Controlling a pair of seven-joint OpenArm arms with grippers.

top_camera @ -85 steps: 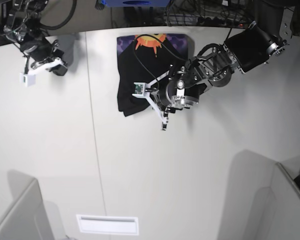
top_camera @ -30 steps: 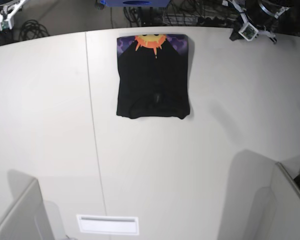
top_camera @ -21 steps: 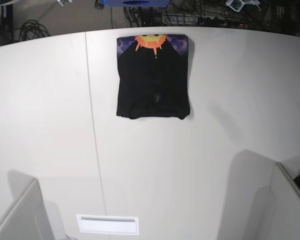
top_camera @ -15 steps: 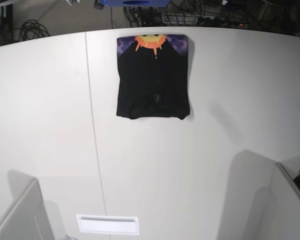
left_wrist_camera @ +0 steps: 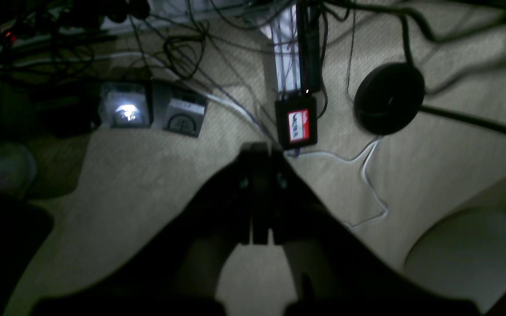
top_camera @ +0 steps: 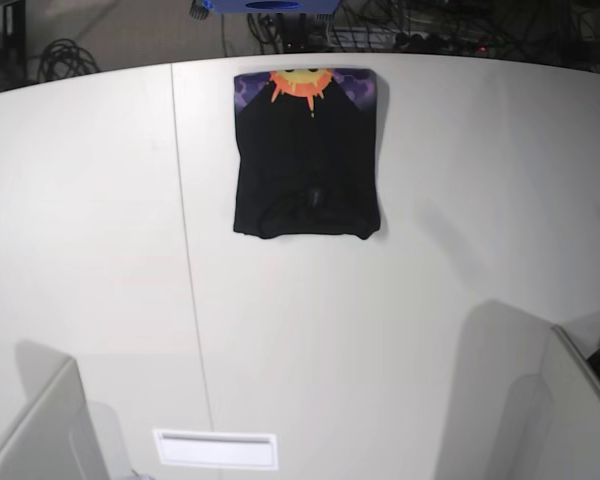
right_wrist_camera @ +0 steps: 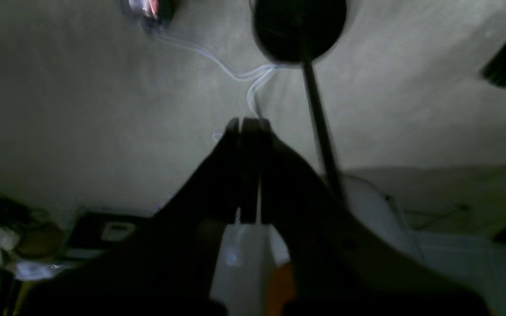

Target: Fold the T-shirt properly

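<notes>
The black T-shirt (top_camera: 305, 160) lies folded into a neat rectangle near the far edge of the white table (top_camera: 400, 300), with a strip of its purple-and-orange sun print showing along its far end. Neither arm shows in the base view. In the left wrist view my left gripper (left_wrist_camera: 259, 151) is shut, empty, and hangs over carpeted floor behind the table. My right gripper (right_wrist_camera: 246, 123) in the right wrist view is also shut and empty, above the floor. The T-shirt is out of both wrist views.
Cables and power bricks (left_wrist_camera: 296, 125) litter the floor behind the table. A round black stand base (left_wrist_camera: 388, 103) sits there too. Grey dividers stand at the near left (top_camera: 40, 430) and near right (top_camera: 570, 410) corners. A white label (top_camera: 216, 449) lies near the front edge.
Both arms have pulled back off the table and out of the base view. The T-shirt has stayed in place, folded, over the last second.
</notes>
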